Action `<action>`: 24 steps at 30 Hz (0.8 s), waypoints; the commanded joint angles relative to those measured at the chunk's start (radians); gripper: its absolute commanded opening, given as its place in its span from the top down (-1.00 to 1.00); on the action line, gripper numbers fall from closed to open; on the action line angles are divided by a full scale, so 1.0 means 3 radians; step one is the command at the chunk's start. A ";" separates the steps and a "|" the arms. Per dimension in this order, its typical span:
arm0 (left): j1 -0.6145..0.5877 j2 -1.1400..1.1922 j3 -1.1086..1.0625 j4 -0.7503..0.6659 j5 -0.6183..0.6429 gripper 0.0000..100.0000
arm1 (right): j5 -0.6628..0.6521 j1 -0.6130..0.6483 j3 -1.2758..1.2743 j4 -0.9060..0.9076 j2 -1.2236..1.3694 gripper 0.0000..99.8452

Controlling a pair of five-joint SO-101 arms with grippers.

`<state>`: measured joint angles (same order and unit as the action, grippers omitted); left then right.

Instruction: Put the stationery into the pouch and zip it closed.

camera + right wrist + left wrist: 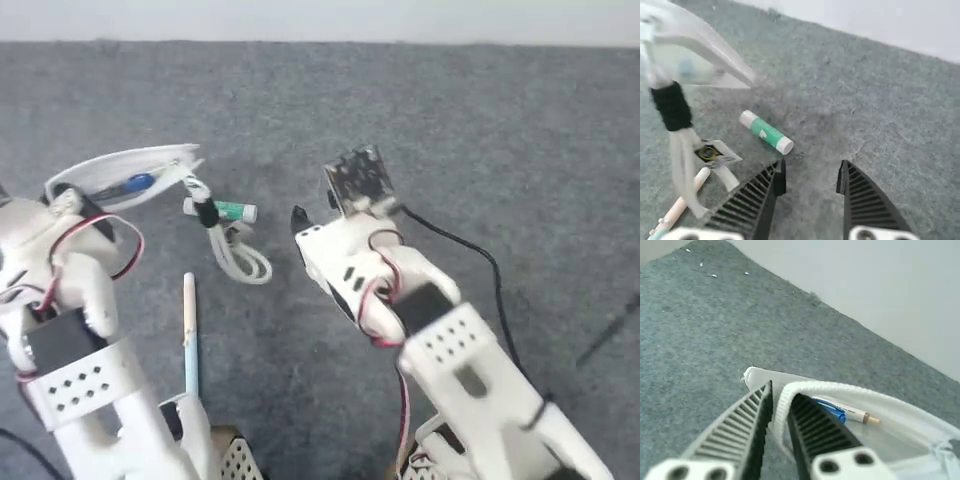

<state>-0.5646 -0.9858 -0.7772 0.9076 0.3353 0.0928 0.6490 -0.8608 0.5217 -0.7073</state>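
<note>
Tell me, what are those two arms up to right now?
Left fingers shut on clear white-rimmed pouch, blue pen inside. Right fingers open near green-and-white glue stick. Pale blue pen loose on grey carpet.

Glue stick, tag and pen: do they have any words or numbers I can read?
Nothing here can be read.
Glue stick: pale marks on its green label, too blurred to read.
Tag: a dark round mark, no clear letters.
Blue pen in the pouch: no print shows.
</note>
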 commanded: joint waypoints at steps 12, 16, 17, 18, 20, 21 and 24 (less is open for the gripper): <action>-0.0363 -0.0020 0.0033 -0.0184 0.0056 0.98 | -0.0409 0.0033 0.1790 0.0049 0.1603 0.67; -0.0419 -0.0020 0.0033 -0.0184 0.0056 0.98 | -0.0563 0.0059 0.2327 0.0274 0.2125 0.67; -0.0419 -0.0020 0.0033 -0.0184 0.0056 0.98 | -0.0578 0.0059 0.2470 0.0325 0.2258 0.67; -0.0435 -0.0020 0.0028 -0.0184 0.0056 0.98 | -0.0583 0.0059 0.2603 0.0371 0.2381 0.67; -0.0476 -0.0020 0.0018 -0.0189 0.0056 0.98 | -0.0593 0.0059 0.2864 0.0504 0.2621 0.66; -0.0506 -0.0020 0.0018 -0.0189 0.0056 0.98 | -0.0593 0.0059 0.2982 0.0575 0.2723 0.66; -0.0604 -0.0020 0.0023 -0.0189 0.0056 0.98 | -0.0598 0.0130 0.3284 0.0826 0.2969 0.66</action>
<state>-0.7150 -0.9858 -0.7986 0.9076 0.3353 -0.0667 0.6521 -0.0384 0.6874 0.1335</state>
